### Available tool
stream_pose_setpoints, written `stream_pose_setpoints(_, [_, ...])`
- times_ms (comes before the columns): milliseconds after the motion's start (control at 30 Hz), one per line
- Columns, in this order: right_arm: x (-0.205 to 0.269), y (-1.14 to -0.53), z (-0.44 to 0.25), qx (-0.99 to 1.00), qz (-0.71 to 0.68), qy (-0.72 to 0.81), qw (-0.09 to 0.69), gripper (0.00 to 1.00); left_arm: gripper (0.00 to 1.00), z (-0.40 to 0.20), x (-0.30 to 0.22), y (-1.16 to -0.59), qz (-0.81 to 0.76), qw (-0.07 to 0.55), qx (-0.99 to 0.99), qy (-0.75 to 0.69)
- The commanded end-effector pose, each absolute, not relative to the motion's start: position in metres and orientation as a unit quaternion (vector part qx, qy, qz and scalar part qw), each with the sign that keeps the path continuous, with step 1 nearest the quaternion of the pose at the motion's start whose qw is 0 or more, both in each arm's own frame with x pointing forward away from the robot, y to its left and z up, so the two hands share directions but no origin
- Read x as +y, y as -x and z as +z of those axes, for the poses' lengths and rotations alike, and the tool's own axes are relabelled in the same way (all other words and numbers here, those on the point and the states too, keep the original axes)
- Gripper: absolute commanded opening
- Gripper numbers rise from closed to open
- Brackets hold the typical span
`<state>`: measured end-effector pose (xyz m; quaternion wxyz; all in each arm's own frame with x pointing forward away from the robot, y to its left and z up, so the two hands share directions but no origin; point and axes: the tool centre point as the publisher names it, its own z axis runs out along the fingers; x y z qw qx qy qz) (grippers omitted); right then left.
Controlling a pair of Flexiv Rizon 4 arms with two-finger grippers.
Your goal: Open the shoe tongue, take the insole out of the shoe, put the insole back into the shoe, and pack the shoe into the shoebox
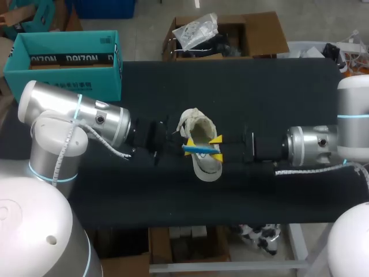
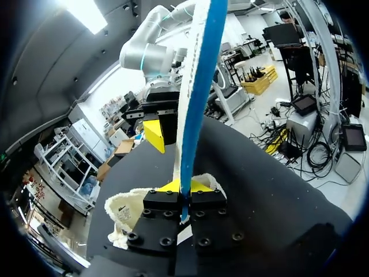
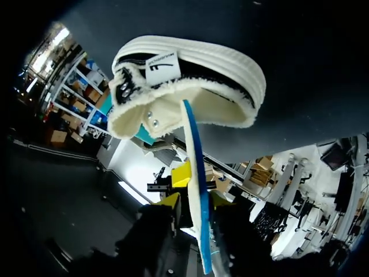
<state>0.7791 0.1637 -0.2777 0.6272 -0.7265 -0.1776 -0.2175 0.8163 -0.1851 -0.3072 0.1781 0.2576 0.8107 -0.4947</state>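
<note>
A cream shoe [image 1: 200,128] lies mid-table, its opening facing up. Across and above it hangs the blue insole [image 1: 199,149], level. My left gripper [image 1: 188,144] comes in from the left and is shut on one end of the insole [image 2: 199,86], which rises from between its yellow tips [image 2: 185,187]. My right gripper [image 1: 217,149] is at the other end, fingers apart on either side of the insole [image 3: 193,150] without pinching it. The right wrist view has the shoe [image 3: 190,75] just beyond its gripper [image 3: 196,202]. One right fingertip [image 2: 153,136] shows ahead of the left gripper.
The teal shoebox [image 1: 63,57] stands open at the back left corner of the table, behind my left arm. The dark table mat [image 1: 277,98] is bare to the back right and along the front edge.
</note>
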Motion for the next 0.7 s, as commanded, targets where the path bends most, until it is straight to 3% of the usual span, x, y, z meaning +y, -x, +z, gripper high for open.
stream_pose_setpoints(33, [0.162, -0.771, -0.277, -0.162, -0.229, 0.746, 0.604, 0.29, 0.0, -0.311, -0.19, -0.818, -0.486, 0.182, 0.814, -0.262])
stream_pose_setpoints(300, [0.165, -0.777, -0.286, -0.152, -0.232, 0.75, 0.601, 0.29, 0.0, -0.31, -0.193, -0.828, -0.483, 0.181, 0.815, -0.265])
stream_pose_setpoints(367, [0.166, -0.779, -0.287, -0.151, -0.232, 0.75, 0.601, 0.24, 0.0, -0.312, -0.193, -0.831, -0.479, 0.178, 0.817, -0.266])
stream_pose_setpoints(400, [0.166, -0.78, -0.287, -0.151, -0.232, 0.75, 0.6, 0.17, 0.0, -0.313, -0.194, -0.832, -0.478, 0.176, 0.818, -0.266])
stream_pose_setpoints(433, [0.167, -0.781, -0.288, -0.151, -0.233, 0.75, 0.6, 0.03, 0.0, -0.314, -0.194, -0.833, -0.477, 0.175, 0.819, -0.266])
stream_pose_setpoints(467, [0.167, -0.782, -0.288, -0.15, -0.233, 0.75, 0.6, 0.0, 0.0, -0.315, -0.195, -0.834, -0.476, 0.173, 0.82, -0.266])
stream_pose_setpoints(700, [0.171, -0.79, -0.292, -0.146, -0.235, 0.756, 0.594, 0.0, 0.0, -0.32, -0.197, -0.845, -0.47, 0.164, 0.825, -0.268])
